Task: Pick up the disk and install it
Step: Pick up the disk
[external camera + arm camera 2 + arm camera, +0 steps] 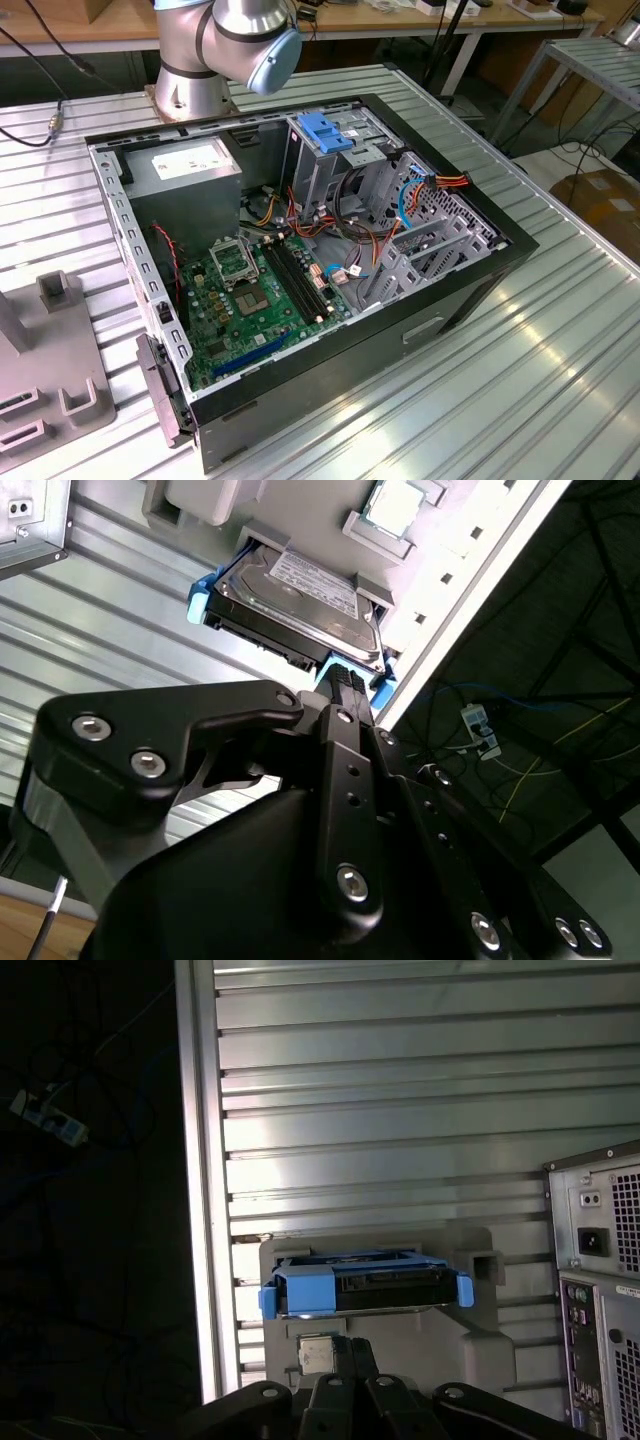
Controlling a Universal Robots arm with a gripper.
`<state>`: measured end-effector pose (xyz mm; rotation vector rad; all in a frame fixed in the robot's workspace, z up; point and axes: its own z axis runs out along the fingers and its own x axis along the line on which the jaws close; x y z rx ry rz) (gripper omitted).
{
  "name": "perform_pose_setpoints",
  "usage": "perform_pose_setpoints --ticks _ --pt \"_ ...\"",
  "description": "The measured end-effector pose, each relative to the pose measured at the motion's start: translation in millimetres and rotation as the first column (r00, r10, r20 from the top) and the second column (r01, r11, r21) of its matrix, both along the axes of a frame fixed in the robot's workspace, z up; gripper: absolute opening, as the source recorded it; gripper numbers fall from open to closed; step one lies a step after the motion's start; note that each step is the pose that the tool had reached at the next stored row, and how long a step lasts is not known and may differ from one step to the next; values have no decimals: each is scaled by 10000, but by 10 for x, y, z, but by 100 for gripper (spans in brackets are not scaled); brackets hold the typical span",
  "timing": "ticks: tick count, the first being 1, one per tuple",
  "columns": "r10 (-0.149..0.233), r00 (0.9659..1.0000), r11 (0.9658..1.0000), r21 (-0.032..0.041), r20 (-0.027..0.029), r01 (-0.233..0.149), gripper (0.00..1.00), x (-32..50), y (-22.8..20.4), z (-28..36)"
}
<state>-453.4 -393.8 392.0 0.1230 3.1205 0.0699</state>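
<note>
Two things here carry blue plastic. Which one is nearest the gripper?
The disk, lying in the grey holder just ahead of the gripper. The drive cage with the blue top stands inside the computer case.

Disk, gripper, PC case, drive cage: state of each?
disk: seated in the grey holder, label showing, not in the case.
gripper: at the disk's blue-railed edge; shut, not holding it.
PC case: on its side on the table, side panel off, inside exposed.
drive cage: fixed inside the case, blue plastic top.
</note>
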Motion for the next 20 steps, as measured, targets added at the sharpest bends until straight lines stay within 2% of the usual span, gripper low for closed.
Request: perform_pose_setpoints --ticks 8,11,14,20 --pt "20 10000 10000 0 1 -20 11 -1 0 0" --pt "319 9995 9995 1 1 -319 11 -1 0 0" --pt "836 9965 9965 1 1 -836 11 -1 0 -1" --pt "1490 9888 9888 0 0 -1490 11 -1 0 0"
